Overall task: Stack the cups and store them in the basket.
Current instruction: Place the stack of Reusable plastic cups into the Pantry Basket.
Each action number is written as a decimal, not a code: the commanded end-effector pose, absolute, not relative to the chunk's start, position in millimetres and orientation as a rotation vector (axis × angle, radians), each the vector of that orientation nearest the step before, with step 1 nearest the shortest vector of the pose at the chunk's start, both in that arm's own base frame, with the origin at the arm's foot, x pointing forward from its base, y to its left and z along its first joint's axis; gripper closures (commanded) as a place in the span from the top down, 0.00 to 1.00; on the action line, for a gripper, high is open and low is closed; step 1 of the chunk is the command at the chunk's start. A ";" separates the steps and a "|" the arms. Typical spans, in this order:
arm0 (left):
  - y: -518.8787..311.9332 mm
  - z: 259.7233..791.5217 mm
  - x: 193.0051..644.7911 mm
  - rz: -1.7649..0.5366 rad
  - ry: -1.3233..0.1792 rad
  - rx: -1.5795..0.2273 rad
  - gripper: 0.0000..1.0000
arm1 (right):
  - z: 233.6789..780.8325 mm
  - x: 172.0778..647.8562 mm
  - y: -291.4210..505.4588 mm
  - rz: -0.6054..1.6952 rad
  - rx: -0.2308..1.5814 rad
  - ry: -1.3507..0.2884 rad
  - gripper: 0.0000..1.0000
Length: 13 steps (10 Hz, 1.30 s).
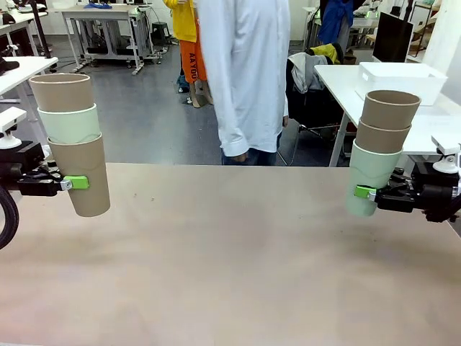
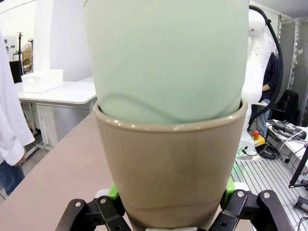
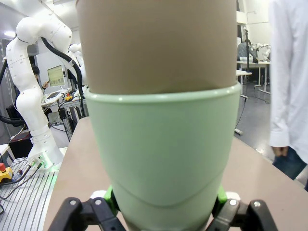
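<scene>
At the far left, my left gripper (image 1: 74,183) is shut on a stack of three cups (image 1: 72,140): brown at the bottom, mint green in the middle, brown on top. The left wrist view has the brown bottom cup (image 2: 168,173) with the mint cup (image 2: 166,53) nested in it, clamped in the left gripper (image 2: 168,211). At the far right, my right gripper (image 1: 365,192) is shut on a second stack (image 1: 382,148): mint cup at the bottom, two brown cups above. The right wrist view has that mint cup (image 3: 163,154) held in the right gripper (image 3: 163,209). Both stacks hang upright above the table. A white basket (image 1: 402,78) sits on a white table behind the right stack.
The tan table (image 1: 230,252) spreads bare between the two arms. A person in a white shirt (image 1: 245,72) stands at the far side, middle. White tables and chairs stand farther back.
</scene>
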<state>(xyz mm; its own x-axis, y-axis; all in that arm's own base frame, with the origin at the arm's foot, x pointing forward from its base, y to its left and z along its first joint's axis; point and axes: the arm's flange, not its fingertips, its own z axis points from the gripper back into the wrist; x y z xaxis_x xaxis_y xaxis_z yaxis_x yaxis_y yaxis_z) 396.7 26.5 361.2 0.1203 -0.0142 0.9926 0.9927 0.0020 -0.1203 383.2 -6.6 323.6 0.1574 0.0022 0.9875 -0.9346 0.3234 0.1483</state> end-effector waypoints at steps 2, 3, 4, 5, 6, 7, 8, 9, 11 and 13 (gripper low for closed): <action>25.5 364.9 396.3 -1.126 -1.117 -1.264 0.86 | 327.2 383.7 -6.4 0.873 1.013 -1.223 0.83; 25.5 364.9 396.3 -1.126 -1.117 -1.264 0.86 | 327.2 383.7 -6.4 0.873 1.013 -1.223 0.83; 25.5 364.9 396.3 -1.126 -1.117 -1.264 0.86 | 327.2 383.7 -6.4 0.873 1.013 -1.223 0.83; 25.5 364.9 396.3 -1.126 -1.117 -1.264 0.86 | 327.2 383.7 -6.4 0.873 1.013 -1.223 0.83; 25.5 364.9 396.3 -1.126 -1.117 -1.264 0.86 | 327.2 383.7 -6.4 0.873 1.013 -1.223 0.83; 25.5 364.9 396.3 -1.126 -1.117 -1.264 0.86 | 327.2 383.7 -6.4 0.873 1.013 -1.223 0.83; 25.5 364.9 396.3 -1.126 -1.117 -1.264 0.86 | 327.2 383.7 -6.4 0.873 1.013 -1.223 0.83; 25.5 364.9 396.3 -1.126 -1.117 -1.264 0.86 | 327.2 383.7 -6.4 0.873 1.013 -1.223 0.83; 25.5 364.9 396.3 -1.126 -1.117 -1.264 0.86 | 327.2 383.7 -6.4 0.873 1.013 -1.223 0.83; 25.5 364.9 396.3 -1.126 -1.117 -1.264 0.86 | 327.2 383.7 -6.4 0.873 1.013 -1.223 0.83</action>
<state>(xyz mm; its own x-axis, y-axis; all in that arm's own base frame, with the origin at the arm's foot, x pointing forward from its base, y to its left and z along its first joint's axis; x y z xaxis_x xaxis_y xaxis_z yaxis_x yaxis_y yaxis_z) 396.7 26.5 361.2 0.1203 -0.0142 0.9926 0.9927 0.0020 -0.1203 383.2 -6.6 323.6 0.1574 0.0022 0.9875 -0.9346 0.3234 0.1483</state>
